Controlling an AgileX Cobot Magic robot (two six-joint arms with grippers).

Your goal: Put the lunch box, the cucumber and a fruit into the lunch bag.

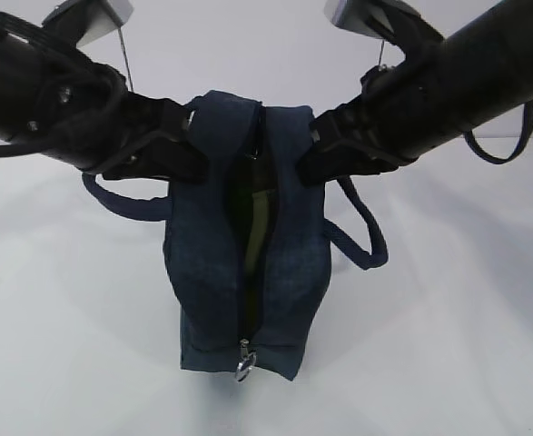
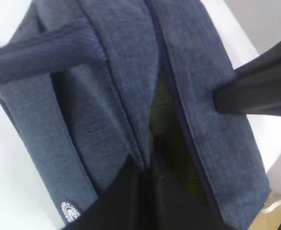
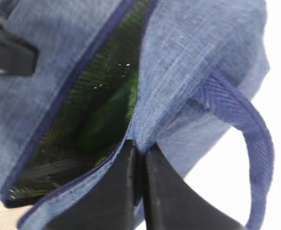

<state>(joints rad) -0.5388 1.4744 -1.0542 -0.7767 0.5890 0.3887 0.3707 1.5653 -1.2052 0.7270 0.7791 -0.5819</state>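
Nearest the exterior camera, over the white table [image 1: 66, 345]: silver ring zip pull [image 1: 245, 365], hanging at the near end of the lunch bag [image 1: 198, 263].

Lunch bag: dark navy fabric, boxy, held up by both grippers over table centre; top zipper undone, a narrow slit running from near end to far end. One loop handle [image 1: 361, 238] droops on the right side, another [image 1: 125, 204] on the left.

Contents, seen through the slit: a dark green item, apparently the cucumber [image 3: 109, 112], lying inside against the dark lining; other contents cannot be made out.

Farther back, left gripper [image 1: 189, 150]: jaws pinched together on the bag's left top edge.

Right gripper [image 1: 313, 150]: jaws pinched together on the bag's right top edge, opposite the left.
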